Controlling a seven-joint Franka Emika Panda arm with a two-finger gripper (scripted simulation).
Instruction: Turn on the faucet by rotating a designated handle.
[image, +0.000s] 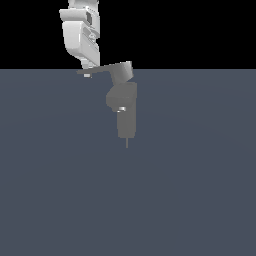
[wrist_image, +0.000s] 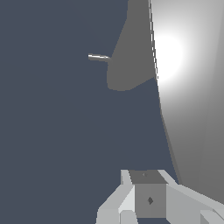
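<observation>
In the exterior view the dark-grey faucet (image: 122, 102) stands a little above centre on the flat blue-grey counter (image: 200, 190), spout pointing toward six o'clock. The handle (image: 100, 69) runs from its boxy top toward nine o'clock. The white gripper (image: 87, 71) comes down from twelve o'clock onto the handle's outer tip, touching or just at it; whether its fingers are apart or together I cannot tell. In the wrist view the handle (wrist_image: 188, 87) fills one side as a broad, brightly lit grey blade, beside the faucet (wrist_image: 131, 57).
</observation>
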